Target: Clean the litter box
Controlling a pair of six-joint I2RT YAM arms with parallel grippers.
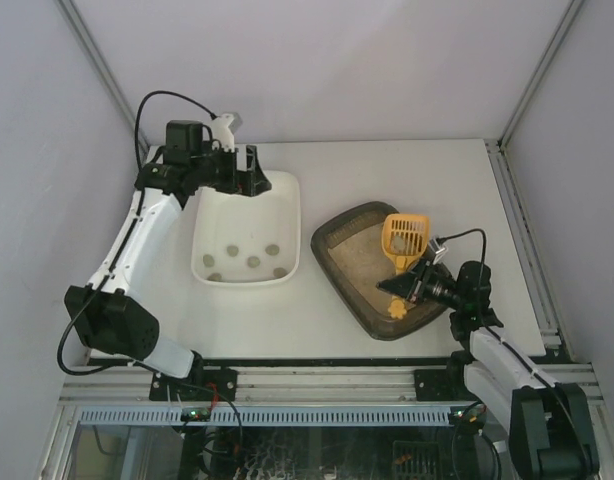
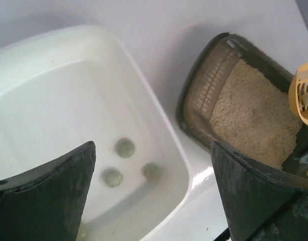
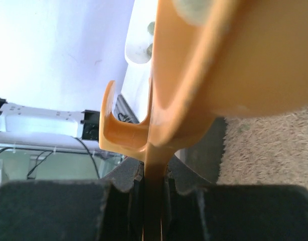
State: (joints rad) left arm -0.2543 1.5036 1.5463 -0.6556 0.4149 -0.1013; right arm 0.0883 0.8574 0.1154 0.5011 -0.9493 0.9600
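Observation:
The dark brown-grey litter box (image 1: 352, 275) with beige litter sits right of centre; it also shows in the left wrist view (image 2: 201, 90). My right gripper (image 1: 405, 287) is shut on the handle of a yellow slotted scoop (image 1: 404, 240), holding it over the box. In the right wrist view the scoop (image 3: 234, 60) fills the frame, a grey-green clump (image 3: 196, 7) in its bowl, with the litter (image 3: 274, 150) below. My left gripper (image 1: 249, 172) is open and empty above the far end of the white tub (image 1: 212, 210). Several grey-green clumps (image 1: 254, 262) lie in the tub (image 2: 159, 115).
Grey walls enclose the white table (image 1: 407, 170) on three sides. A metal rail (image 1: 327, 380) runs along the near edge by the arm bases. The tub and litter box stand side by side with a narrow gap of table between them.

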